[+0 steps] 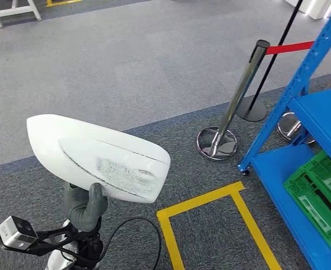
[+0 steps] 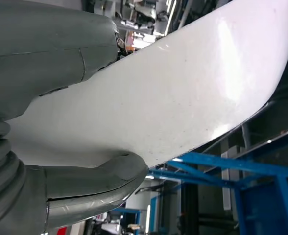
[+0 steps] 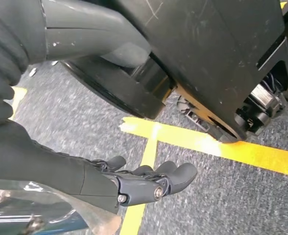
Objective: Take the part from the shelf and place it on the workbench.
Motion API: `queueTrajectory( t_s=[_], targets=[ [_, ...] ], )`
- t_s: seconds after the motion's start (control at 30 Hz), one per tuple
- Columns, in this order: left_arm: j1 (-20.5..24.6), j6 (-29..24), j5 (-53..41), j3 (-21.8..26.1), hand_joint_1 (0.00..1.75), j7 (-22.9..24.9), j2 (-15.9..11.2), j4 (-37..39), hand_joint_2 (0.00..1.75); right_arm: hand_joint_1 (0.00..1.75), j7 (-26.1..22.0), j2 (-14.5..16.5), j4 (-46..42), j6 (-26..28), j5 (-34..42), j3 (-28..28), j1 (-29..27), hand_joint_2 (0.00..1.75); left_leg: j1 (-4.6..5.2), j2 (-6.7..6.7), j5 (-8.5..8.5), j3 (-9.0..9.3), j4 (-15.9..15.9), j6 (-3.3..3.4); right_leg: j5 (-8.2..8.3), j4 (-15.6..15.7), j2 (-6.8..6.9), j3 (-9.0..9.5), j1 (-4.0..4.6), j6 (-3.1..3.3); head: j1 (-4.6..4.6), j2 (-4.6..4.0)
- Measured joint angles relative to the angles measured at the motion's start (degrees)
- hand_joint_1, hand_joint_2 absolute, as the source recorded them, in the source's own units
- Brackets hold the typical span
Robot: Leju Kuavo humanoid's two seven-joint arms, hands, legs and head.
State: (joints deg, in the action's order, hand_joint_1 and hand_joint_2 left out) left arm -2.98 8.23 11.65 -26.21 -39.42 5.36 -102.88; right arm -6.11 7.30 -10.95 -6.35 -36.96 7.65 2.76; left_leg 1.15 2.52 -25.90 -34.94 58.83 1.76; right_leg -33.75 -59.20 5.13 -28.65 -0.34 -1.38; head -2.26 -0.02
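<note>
The left hand [image 1: 85,205] grips the white part [image 1: 98,157] from below, holding it above the grey carpet at lower left of the head view. The blue shelf [image 1: 321,121] stands at right. The right hand [image 3: 150,183] hangs empty, fingers loosely extended.

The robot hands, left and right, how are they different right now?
The left robot hand grips the big white part and holds it up above the carpet; the right robot hand holds nothing. The left robot hand's fingers press against the part's shell, while the right robot hand's fingers stretch out loosely over the yellow floor tape. Both are grey.
</note>
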Motion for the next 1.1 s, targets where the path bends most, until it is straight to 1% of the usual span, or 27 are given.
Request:
queueTrajectory(
  t_s=[0.03,0.07,0.1,0.13,0.17,0.2,0.23,0.27,0.3,0.33,0.37,0.4,0.47,0.5,0.53,0.6,0.63,0.67,0.7,0.73,0.77,0.83,0.9,0.97,1.0,1.03,1.1],
  targets=[
    [0.1,0.1,0.1,0.0,1.75,0.0,0.2,0.2,1.75,0.00,0.0,0.0,0.0,-0.1,-0.1,-0.2,0.0,1.75,-0.24,-0.67,0.17,0.21,-0.4,0.25,-1.08,-1.9,-1.65,-0.97,-0.08,-0.17,0.09,0.00],
    [0.3,0.1,0.1,-0.1,1.75,0.0,0.4,0.3,1.75,0.00,0.0,-0.1,0.0,-0.1,-0.1,-0.3,0.1,1.75,-0.38,-1.29,0.23,0.32,-0.5,0.41,-2.50,-5.1,-3.47,-2.67,-0.17,-0.28,0.17,0.00],
    [0.4,0.2,0.1,-0.2,1.75,0.0,0.5,0.5,1.75,0.00,-0.1,-0.1,-0.1,-0.2,0.0,-0.4,0.2,1.75,-0.43,-1.96,0.23,0.34,-0.5,0.55,-3.96,-9.0,-4.56,-4.81,-0.22,-0.41,0.21,0.00],
    [0.4,0.2,0.1,-0.2,1.75,0.0,0.6,0.7,1.75,0.00,-0.2,-0.1,-0.1,-0.2,0.1,-0.5,0.4,1.75,-0.45,-2.66,0.19,0.37,-0.5,0.62,-4.96,-12.6,-5.03,-6.92,-0.24,-0.56,0.26,0.00],
    [0.3,0.3,0.1,-0.2,1.75,0.0,0.6,0.8,1.75,0.00,-0.2,-0.2,-0.1,-0.2,0.1,-0.5,0.6,1.75,-0.48,-3.41,0.15,0.44,-0.5,0.63,-4.99,-14.7,-5.16,-8.36,-0.27,-0.72,0.24,0.00],
    [0.3,0.3,0.1,-0.2,1.75,0.0,0.6,1.0,1.75,0.00,-0.2,-0.2,-0.1,-0.1,0.1,-0.6,0.8,1.75,-0.56,-4.24,0.09,0.55,-0.5,0.57,-3.89,-14.8,-5.19,-8.86,-0.35,-0.88,0.22,0.00],
    [0.3,0.4,0.1,-0.2,1.75,0.1,0.6,1.1,1.75,0.00,0.0,-0.2,-0.1,-0.1,0.1,-0.6,0.9,1.75,-0.71,-5.17,-0.02,0.68,-0.3,0.40,-1.71,-12.5,-5.39,-8.25,-0.51,-1.09,0.23,0.00],
    [0.3,0.4,0.1,-0.2,1.75,0.1,0.6,1.2,1.75,0.00,0.1,-0.2,-0.1,-0.2,0.1,-0.6,0.8,1.75,-0.91,-6.13,-0.23,0.77,0.0,0.10,0.68,-9.0,-6.13,-7.00,-0.82,-1.38,0.23,0.00],
    [0.4,0.4,0.1,-0.3,1.75,0.1,0.6,1.3,1.75,0.00,0.2,-0.1,-0.1,-0.2,0.1,-0.6,0.6,1.75,-1.01,-7.06,-0.47,0.68,0.4,-0.30,2.35,-5.7,-7.60,-5.69,-1.10,-1.72,0.33,0.00],
    [0.4,0.4,0.1,-0.3,1.75,0.1,0.7,1.4,1.75,0.00,0.2,0.0,-0.1,-0.2,0.1,-0.6,0.5,1.75,-1.09,-7.94,-0.65,0.40,0.9,-0.69,3.16,-3.1,-8.96,-4.45,-1.34,-1.75,0.41,0.00],
    [0.4,0.5,0.2,-0.3,1.75,0.1,0.7,1.5,1.75,0.00,0.2,0.0,0.0,-0.3,0.1,-0.7,0.4,1.75,-1.15,-8.65,-0.70,0.05,1.3,-1.05,3.13,-1.8,-10.00,-3.78,-1.46,-1.64,0.45,0.00],
    [0.4,0.5,0.2,-0.3,1.75,0.1,0.7,1.6,1.75,0.00,0.2,0.1,0.0,-0.4,0.1,-0.7,0.4,1.75,-1.18,-9.30,-0.61,-0.28,1.5,-1.36,2.75,-1.4,-10.39,-3.46,-1.38,-1.34,0.50,0.00],
    [0.2,0.6,0.2,-0.3,1.75,0.1,0.6,1.6,1.75,0.00,0.2,0.1,0.0,-0.5,0.1,-0.7,0.5,1.75,-1.32,-10.06,-0.44,-0.57,1.5,-1.81,2.71,-1.2,-9.17,-3.10,-1.34,-0.60,0.44,0.00],
    [0.2,0.6,0.2,-0.3,1.75,0.1,0.6,1.6,1.75,0.00,0.3,0.1,-0.1,-0.5,0.1,-0.7,0.5,1.75,-1.25,-9.22,-0.81,-0.84,2.1,-2.03,2.72,-1.1,-8.45,-2.89,-1.35,-0.26,0.23,0.00],
    [0.3,0.6,0.2,-0.3,1.75,0.1,0.6,1.7,1.75,0.00,0.3,0.1,-0.1,-0.6,0.1,-0.7,0.4,1.75,-1.17,-7.77,-1.74,-1.61,3.7,-2.22,2.68,-1.0,-7.60,-2.69,-1.35,0.09,0.00,0.00],
    [0.5,0.6,0.3,-0.3,1.75,0.1,0.6,1.7,1.75,0.00,0.3,0.1,-0.1,-0.6,0.1,-0.7,0.2,1.75,-1.11,-4.30,-4.82,-4.69,10.2,-2.57,2.45,-1.0,-5.85,-2.40,-1.08,0.71,-0.48,0.00],
    [0.5,0.6,0.4,-0.3,1.75,0.1,0.6,1.8,1.75,0.00,0.4,0.1,-0.1,-0.6,0.1,-0.7,0.2,1.75,-1.17,-3.52,-6.27,-6.56,14.0,-2.64,2.32,-1.0,-4.96,-2.34,-0.89,0.91,-0.49,0.00],
    [0.4,0.6,0.4,-0.3,1.75,0.1,0.6,1.8,1.75,0.00,0.5,0.0,-0.1,-0.6,0.1,-0.7,0.2,1.75,-1.21,-3.20,-6.94,-7.88,16.6,-2.58,2.18,-1.0,-4.11,-2.26,-0.72,1.03,-0.50,0.00],
    [0.4,0.6,0.5,-0.3,1.75,0.1,0.6,1.9,1.75,0.00,0.5,0.0,-0.1,-0.6,0.1,-0.7,0.2,1.75,-1.19,-3.07,-6.58,-8.28,17.3,-2.40,2.02,-1.0,-3.30,-2.12,-0.58,1.12,-0.50,0.00],
    [0.3,0.6,0.5,-0.3,1.75,0.1,0.6,2.0,1.75,0.00,0.6,0.0,-0.1,-0.6,0.1,-0.7,0.2,1.75,-1.09,-2.90,-5.21,-7.59,15.9,-2.10,1.83,-1.0,-2.55,-1.90,-0.45,1.16,-0.49,0.00],
    [0.3,0.6,0.6,-0.3,1.75,0.1,0.6,2.0,1.75,0.00,0.7,0.0,-0.1,-0.6,0.1,-0.7,0.2,1.75,-0.86,-2.42,-3.12,-5.96,12.6,-1.65,1.59,-1.0,-1.86,-1.56,-0.35,1.16,-0.49,0.00],
    [0.3,0.6,0.6,-0.3,1.75,0.1,0.6,2.0,1.75,0.00,0.7,0.0,-0.1,-0.6,0.0,-0.7,0.2,1.75,0.22,0.60,-0.43,-2.35,5.6,-0.51,1.05,-0.8,-0.67,-1.12,-0.15,1.04,-0.51,0.00],
    [0.4,0.7,0.6,-0.2,1.75,0.1,0.6,2.0,1.75,0.00,0.7,0.0,-0.1,-0.7,0.0,-0.7,0.2,1.75,1.13,2.65,-0.35,-0.89,2.4,0.24,0.78,-0.5,0.56,-0.79,0.09,0.77,-0.58,0.00],
    [0.3,0.8,0.6,-0.2,1.75,0.1,0.6,2.0,1.75,0.00,0.8,0.0,-0.1,-0.6,-0.1,-0.7,0.3,1.75,1.02,1.51,-0.31,-0.62,1.3,0.52,0.58,0.0,1.78,-0.32,0.26,0.48,-0.63,0.00],
    [0.3,0.8,0.6,-0.2,1.75,0.0,0.6,2.0,1.75,0.00,0.9,0.0,-0.2,-0.6,-0.2,-0.7,0.3,1.75,0.78,0.77,-0.13,-0.27,0.7,0.67,0.23,0.0,1.31,-0.24,0.29,0.34,-0.59,0.00],
    [0.3,0.8,0.6,-0.1,1.75,0.0,0.6,2.0,1.75,0.00,0.9,0.0,-0.2,-0.7,-0.2,-0.7,0.3,1.75,0.49,0.06,0.07,0.11,0.1,0.85,-0.47,-1.0,0.01,-0.63,0.30,0.21,-0.52,0.00],
    [0.5,1.0,0.8,-0.1,1.75,0.0,0.8,2.0,1.75,0.00,0.8,-0.1,-0.3,-0.7,-0.2,-0.8,0.3,1.75,0.09,-1.37,0.24,0.57,-0.5,1.11,-2.93,-6.7,-3.63,-3.46,0.23,-0.06,-0.21,0.00]
  ],
)
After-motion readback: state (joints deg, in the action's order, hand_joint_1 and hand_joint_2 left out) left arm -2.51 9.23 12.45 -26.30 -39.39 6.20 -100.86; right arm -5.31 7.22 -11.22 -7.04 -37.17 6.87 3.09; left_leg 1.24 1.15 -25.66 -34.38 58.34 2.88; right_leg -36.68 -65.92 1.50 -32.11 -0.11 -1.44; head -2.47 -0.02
